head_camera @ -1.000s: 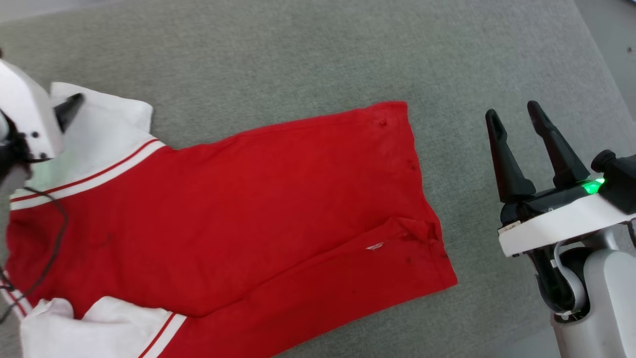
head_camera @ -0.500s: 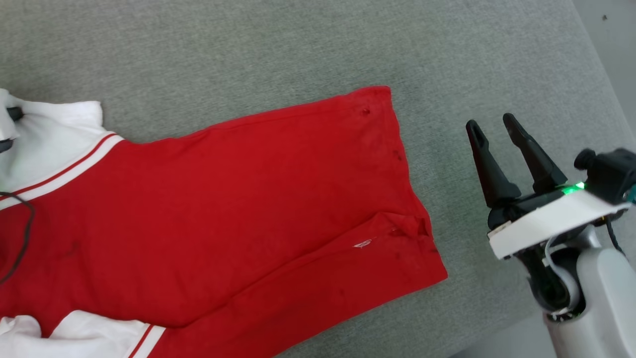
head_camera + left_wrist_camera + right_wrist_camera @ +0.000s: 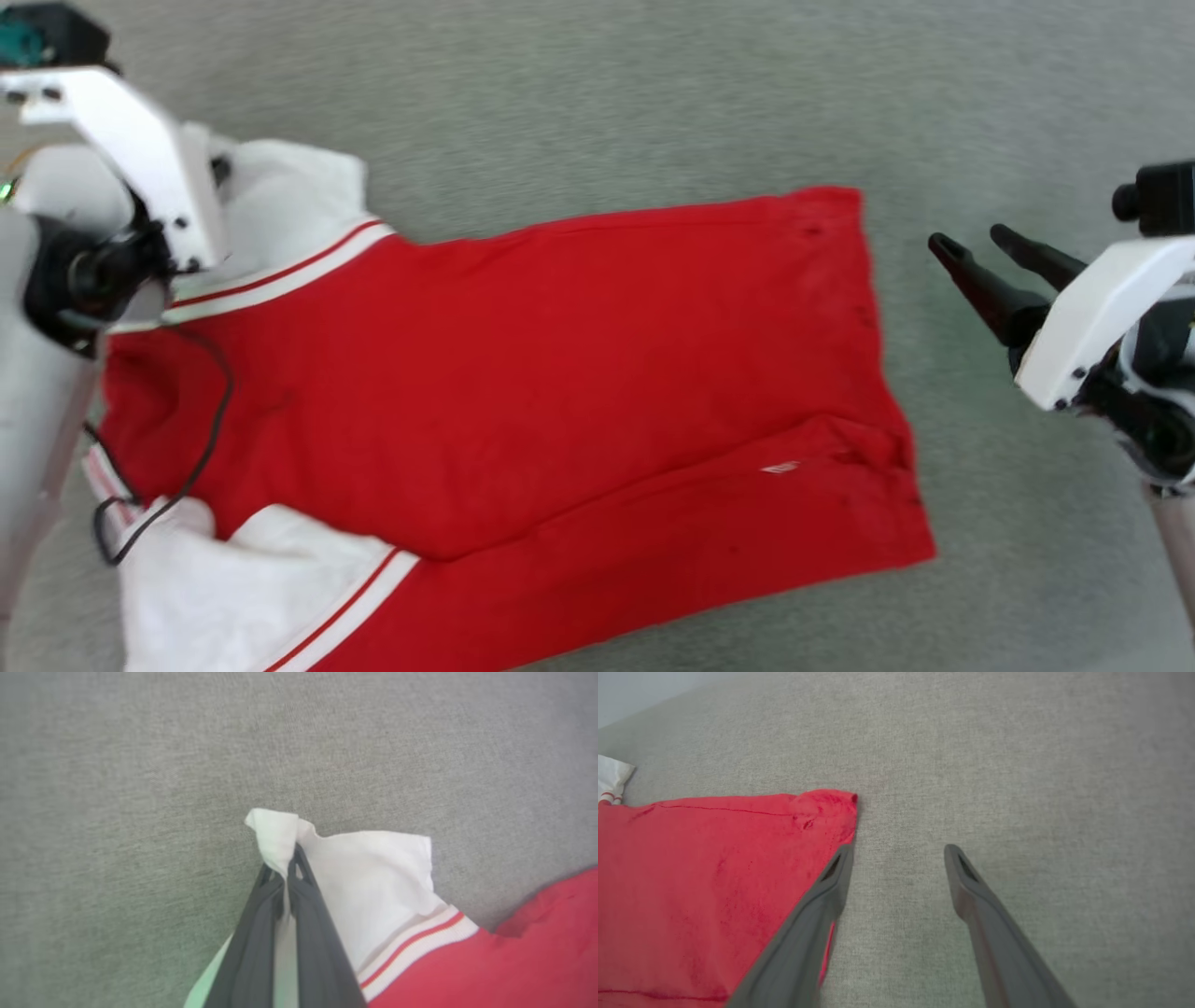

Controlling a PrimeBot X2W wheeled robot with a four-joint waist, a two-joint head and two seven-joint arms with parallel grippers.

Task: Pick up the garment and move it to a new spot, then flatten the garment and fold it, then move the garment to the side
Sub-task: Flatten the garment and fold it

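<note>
The garment (image 3: 523, 373), a red jersey with white sleeves and red-and-white trim, lies spread on the grey fabric surface, its lower part folded over along a diagonal crease. In the left wrist view my left gripper (image 3: 287, 858) is shut on the tip of the upper white sleeve (image 3: 373, 872), pinching it into a peak. My left wrist (image 3: 140, 149) stands over that sleeve at the upper left. My right gripper (image 3: 966, 238) is open just right of the garment's hem. In the right wrist view one fingertip (image 3: 843, 858) overlaps the hem's edge (image 3: 831, 812). The numerals are out of view.
The grey fabric surface (image 3: 597, 93) stretches wide above and to the right of the garment. A black cable (image 3: 219, 392) from my left arm hangs over the red cloth. A pale strip (image 3: 644, 690) beyond the surface's far edge shows in the right wrist view.
The head view has shifted, so the garment sits further right in the picture. My left arm has come back into view, and my right gripper now leans over towards the hem.
</note>
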